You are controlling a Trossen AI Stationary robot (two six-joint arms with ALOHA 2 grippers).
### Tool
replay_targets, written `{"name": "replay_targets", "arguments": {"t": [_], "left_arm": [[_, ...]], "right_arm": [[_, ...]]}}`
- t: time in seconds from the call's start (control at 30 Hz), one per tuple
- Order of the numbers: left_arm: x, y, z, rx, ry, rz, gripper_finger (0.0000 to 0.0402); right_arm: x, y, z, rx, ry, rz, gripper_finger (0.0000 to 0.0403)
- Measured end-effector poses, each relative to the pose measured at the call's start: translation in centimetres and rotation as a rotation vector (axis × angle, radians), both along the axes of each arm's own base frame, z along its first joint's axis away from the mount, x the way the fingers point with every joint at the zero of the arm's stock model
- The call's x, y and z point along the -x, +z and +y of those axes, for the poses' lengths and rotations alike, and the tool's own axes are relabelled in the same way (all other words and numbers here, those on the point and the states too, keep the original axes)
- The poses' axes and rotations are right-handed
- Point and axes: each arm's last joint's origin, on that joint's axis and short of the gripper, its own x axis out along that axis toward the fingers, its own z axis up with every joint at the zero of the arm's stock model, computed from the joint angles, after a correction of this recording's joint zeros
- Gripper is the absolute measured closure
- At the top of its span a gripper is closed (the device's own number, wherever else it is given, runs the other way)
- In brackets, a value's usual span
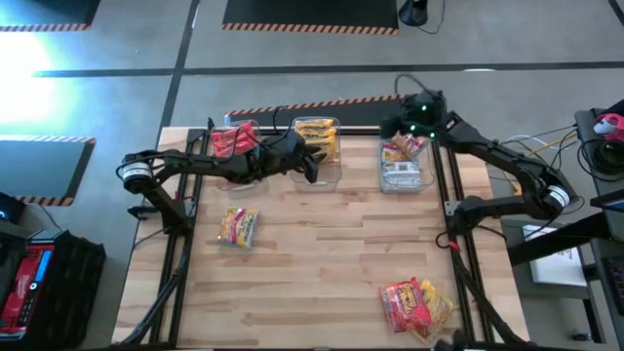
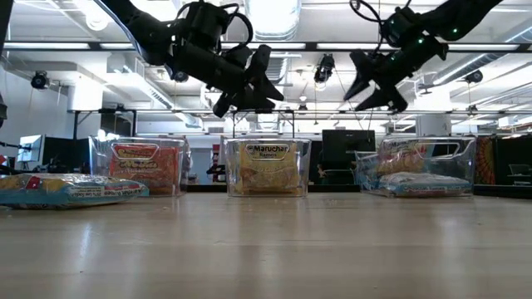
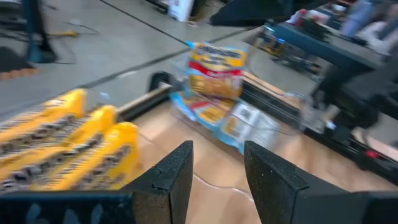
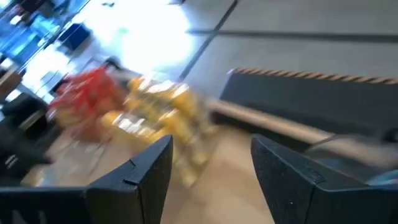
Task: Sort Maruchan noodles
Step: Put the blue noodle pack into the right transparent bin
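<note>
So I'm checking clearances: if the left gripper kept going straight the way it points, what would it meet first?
Probably the right-hand clear bin holding multicoloured packets, past bare table; depth is unclear. The left gripper is open and empty.

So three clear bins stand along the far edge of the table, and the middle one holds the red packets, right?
Not quite. There are three clear bins along the far edge, but the middle bin holds yellow packets. The red packets sit in the left bin. The high view shows this, and the low view agrees: red in the left bin, yellow in the middle.
</note>
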Motion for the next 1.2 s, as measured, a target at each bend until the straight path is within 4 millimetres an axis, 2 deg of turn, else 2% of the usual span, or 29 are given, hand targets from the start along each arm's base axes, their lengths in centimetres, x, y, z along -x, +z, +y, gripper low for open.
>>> {"name": "replay_targets", "arguments": {"t": [0.23, 0.43, 0.57, 0.77, 0.93, 1.03, 1.2], "left_arm": [[-0.1, -0.2, -0.5, 0.05, -0.112, 0.002, 0.0275], [0.0, -1.7, -1.9, 0.254, -0.112, 0.105, 0.0275], [-0.2, -2.4, -4.2, 0.374, -0.105, 0.154, 0.0275], [-0.8, -2.5, -9.7, 0.477, -0.203, 0.167, 0.0275], [-0.3, -3.3, -13.7, 0.57, -0.199, 0.256, 0.0275], [0.7, -4.1, -14.8, 0.608, -0.13, 0.36, 0.0275], [2.9, -4.3, -14.7, 0.66, 0.01, 0.52, 0.0275]], "right_arm": [[-3.2, -0.2, 3.4, -0.053, 0.155, -0.025, 0.0197], [-5.1, -0.3, 6.3, -0.076, 0.27, -0.027, 0.0197], [-6.1, -0.5, 8.6, -0.099, 0.363, -0.002, 0.0197], [-7.5, -1.1, 12.7, -0.123, 0.525, 0.026, 0.0197], [-8.0, -1.8, 15.8, -0.098, 0.641, 0.059, 0.0197], [-8.0, -2.3, 16.8, -0.076, 0.639, 0.084, 0.0197], [-7.9, -3.1, 18.1, -0.104, 0.643, 0.105, 0.0197]]}}
